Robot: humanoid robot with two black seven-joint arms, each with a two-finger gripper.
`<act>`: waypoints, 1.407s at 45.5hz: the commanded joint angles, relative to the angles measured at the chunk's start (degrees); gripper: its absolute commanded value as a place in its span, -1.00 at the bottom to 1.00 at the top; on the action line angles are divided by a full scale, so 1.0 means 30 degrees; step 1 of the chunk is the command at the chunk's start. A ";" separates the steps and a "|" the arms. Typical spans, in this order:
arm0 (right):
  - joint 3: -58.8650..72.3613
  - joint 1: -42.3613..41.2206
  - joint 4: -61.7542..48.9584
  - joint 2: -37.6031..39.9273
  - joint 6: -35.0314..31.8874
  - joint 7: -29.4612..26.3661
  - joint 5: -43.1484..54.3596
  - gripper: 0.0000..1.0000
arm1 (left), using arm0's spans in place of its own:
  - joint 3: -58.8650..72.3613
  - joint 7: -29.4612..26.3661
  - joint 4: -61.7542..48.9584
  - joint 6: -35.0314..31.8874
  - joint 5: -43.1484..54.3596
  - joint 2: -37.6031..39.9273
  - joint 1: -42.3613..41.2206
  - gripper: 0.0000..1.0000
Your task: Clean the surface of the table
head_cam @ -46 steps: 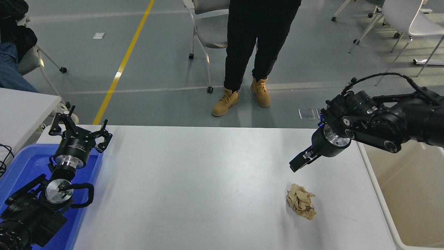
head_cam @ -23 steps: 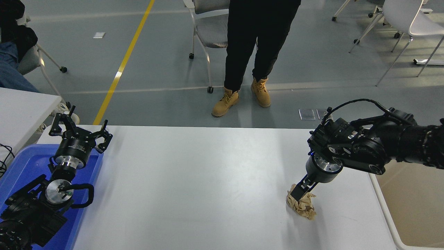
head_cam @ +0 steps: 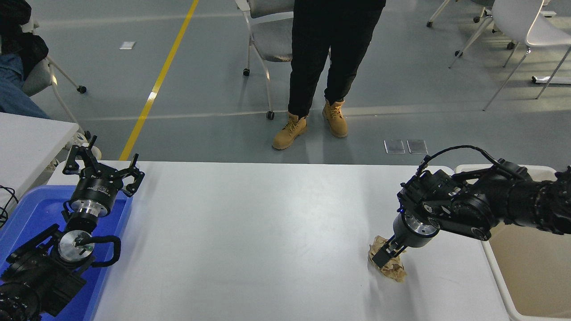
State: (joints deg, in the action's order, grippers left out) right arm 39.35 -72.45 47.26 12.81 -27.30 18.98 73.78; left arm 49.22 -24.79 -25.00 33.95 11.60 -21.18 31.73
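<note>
The white table surface [head_cam: 250, 223] fills the middle of the head view. A crumpled ball of brown paper [head_cam: 392, 269] lies on it near the right end. My right gripper [head_cam: 384, 257] comes in from the right edge, points down and presses into the top of the paper, which its tip partly hides. The paper still rests on the table. My left gripper [head_cam: 103, 164] stands open and empty at the lower left, parked over the far end of the blue tray.
A blue plastic tray [head_cam: 26, 214] sits at the table's left end under the left arm. A beige bin [head_cam: 531, 267] stands off the right end. A person [head_cam: 330, 67] stands beyond the far edge beside a wheeled chair [head_cam: 267, 40]. A smaller white table [head_cam: 26, 138] is at the left.
My right gripper has come down from above the table onto the crumpled paper and sunk a little further into it. The left arm has not moved.
</note>
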 commanded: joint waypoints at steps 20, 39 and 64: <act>-0.0020 0.1885 -0.1250 -0.0024 0.2684 0.0030 -0.0042 0.58 | 0.0000 0.0000 -0.0017 -0.0008 -0.0001 0.0000 0.0000 1.00; -0.0049 0.1475 -0.1514 0.0035 0.3300 0.0088 -0.0130 -0.70 | 0.0000 0.0000 0.0012 0.0021 -0.0001 0.0000 0.0000 1.00; -0.7896 0.0860 -0.1923 0.3197 0.3299 0.0704 -0.3671 -1.00 | 0.0000 0.0000 0.0012 0.0021 -0.0001 0.0000 0.0000 1.00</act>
State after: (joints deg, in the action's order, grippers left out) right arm 28.44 -69.65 42.23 17.38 -17.60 20.92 68.87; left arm 49.22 -24.78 -24.99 33.97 11.61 -21.18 31.73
